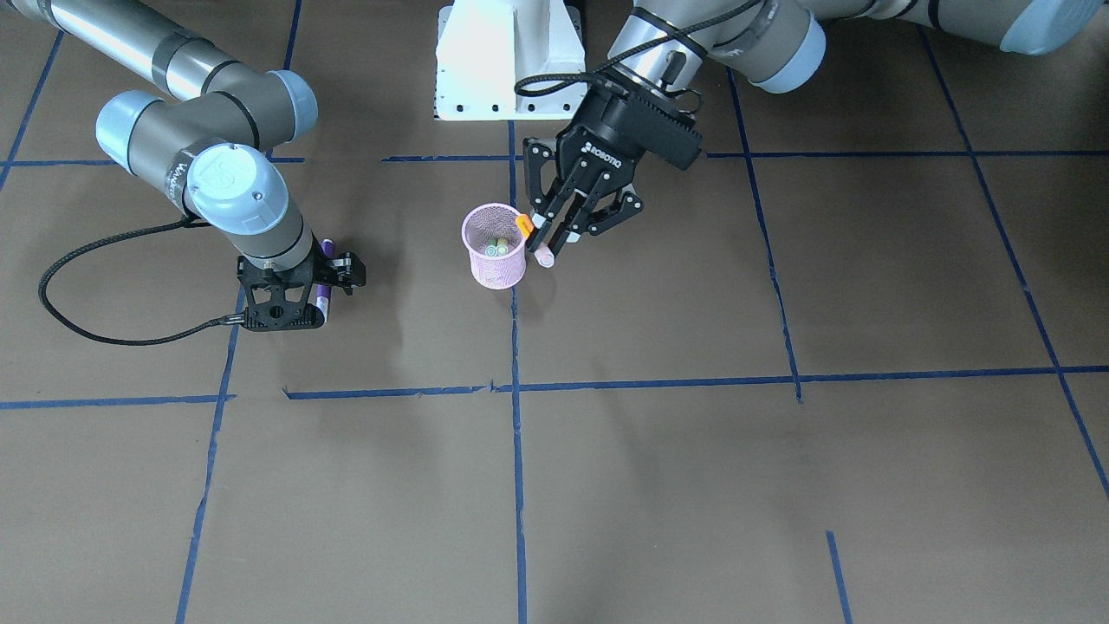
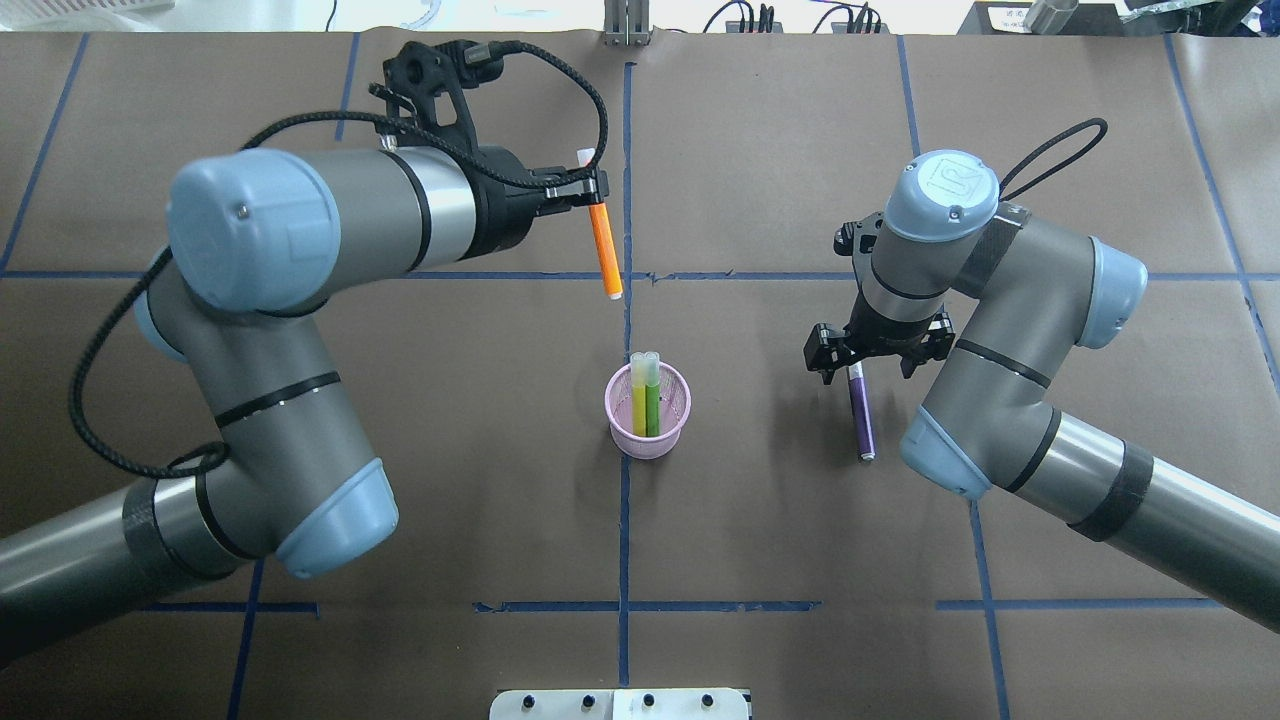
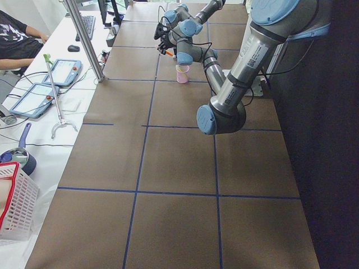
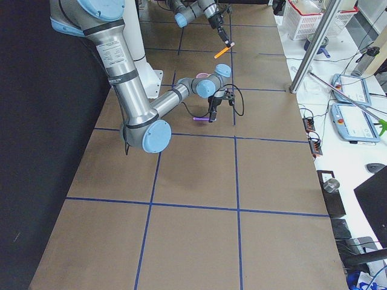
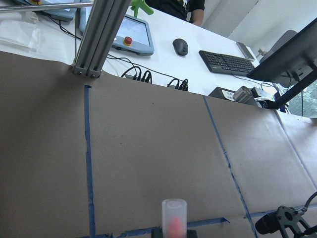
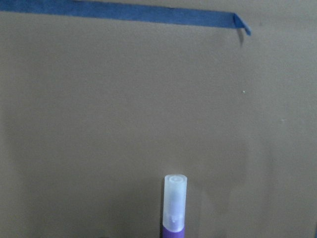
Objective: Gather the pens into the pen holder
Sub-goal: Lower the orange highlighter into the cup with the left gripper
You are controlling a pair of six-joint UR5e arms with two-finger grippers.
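Observation:
The pink mesh pen holder (image 2: 672, 425) stands mid-table, also in the front view (image 1: 498, 270). It holds a yellow-green pen (image 2: 639, 395) and a green pen (image 2: 652, 395), both upright. My left gripper (image 2: 592, 190) is shut on the orange pen (image 2: 603, 245) and holds it tilted in the air near the holder, outside it; in the front view the pen (image 1: 524, 225) is just beside the rim. The purple pen (image 2: 862, 420) lies flat on the table. My right gripper (image 2: 862, 362) is low over the pen's pale end (image 6: 175, 198), jaws open around it.
The white robot base (image 1: 507, 61) stands just behind the holder. Blue tape lines cross the brown table cover. A black cable (image 1: 104, 334) loops beside the right wrist. A side bench with tablets (image 3: 45, 84) and a white basket with a red rim (image 3: 14, 207) lies beyond the table's edge.

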